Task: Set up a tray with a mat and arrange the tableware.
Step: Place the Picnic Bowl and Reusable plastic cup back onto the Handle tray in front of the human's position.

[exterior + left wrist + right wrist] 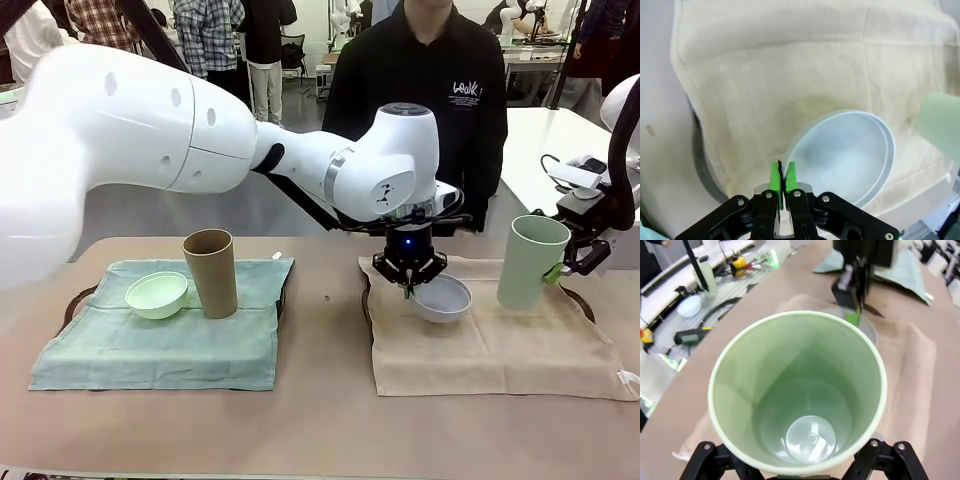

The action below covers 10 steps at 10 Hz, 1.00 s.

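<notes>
Left end effector [409, 290] pinches the near-left rim of the whitish-blue bowl [443, 298], green pads pressed together on it. The bowl is held tilted just above the beige mat [500, 350]. Right end effector [566, 268] is spread wide around the pale green cup [532, 262], gripping it upright at the mat's far right corner. Left of the beige mat, on the green mat [150, 345]: tan-brown cup [211, 272] standing, light green bowl [157, 294] just beside it. A person [425, 95] stands beyond the table [320, 430].

table [320, 420]: tan, bare in middle | person [420, 90]: black top, standing at far side
</notes>
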Each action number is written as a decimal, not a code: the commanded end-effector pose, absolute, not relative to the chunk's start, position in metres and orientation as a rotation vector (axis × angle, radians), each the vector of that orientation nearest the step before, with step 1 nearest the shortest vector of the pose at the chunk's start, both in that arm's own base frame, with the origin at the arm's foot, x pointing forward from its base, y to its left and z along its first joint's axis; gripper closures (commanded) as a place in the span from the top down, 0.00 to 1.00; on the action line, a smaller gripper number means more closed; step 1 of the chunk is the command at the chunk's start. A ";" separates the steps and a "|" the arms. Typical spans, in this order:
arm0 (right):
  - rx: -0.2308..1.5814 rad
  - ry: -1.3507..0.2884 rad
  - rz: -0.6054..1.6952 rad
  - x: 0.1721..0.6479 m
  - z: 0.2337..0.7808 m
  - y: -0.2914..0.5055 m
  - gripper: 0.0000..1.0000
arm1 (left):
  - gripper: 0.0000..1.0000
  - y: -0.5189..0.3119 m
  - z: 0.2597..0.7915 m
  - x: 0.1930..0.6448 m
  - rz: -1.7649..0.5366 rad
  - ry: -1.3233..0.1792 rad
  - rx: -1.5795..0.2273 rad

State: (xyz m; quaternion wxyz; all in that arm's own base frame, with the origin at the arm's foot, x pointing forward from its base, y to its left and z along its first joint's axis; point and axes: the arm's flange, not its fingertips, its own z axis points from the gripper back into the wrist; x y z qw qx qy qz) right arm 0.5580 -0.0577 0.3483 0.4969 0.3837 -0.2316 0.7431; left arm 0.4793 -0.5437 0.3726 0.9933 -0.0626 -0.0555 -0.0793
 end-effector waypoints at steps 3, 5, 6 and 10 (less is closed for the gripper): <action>0.895 -0.569 1.788 0.560 0.346 -0.062 0.86 | 0.04 -0.540 0.382 0.478 -0.151 -0.125 -0.126; 0.895 -0.569 1.788 0.560 0.346 -0.062 0.86 | 0.04 -0.536 0.397 0.475 -0.126 -0.143 -0.127; 0.881 -0.578 1.773 0.561 0.344 -0.064 0.86 | 0.04 -0.539 0.392 0.480 -0.116 -0.148 -0.102; 0.942 -0.566 1.780 0.571 0.325 -0.056 0.86 | 0.04 -0.541 0.361 0.500 -0.090 -0.105 -0.140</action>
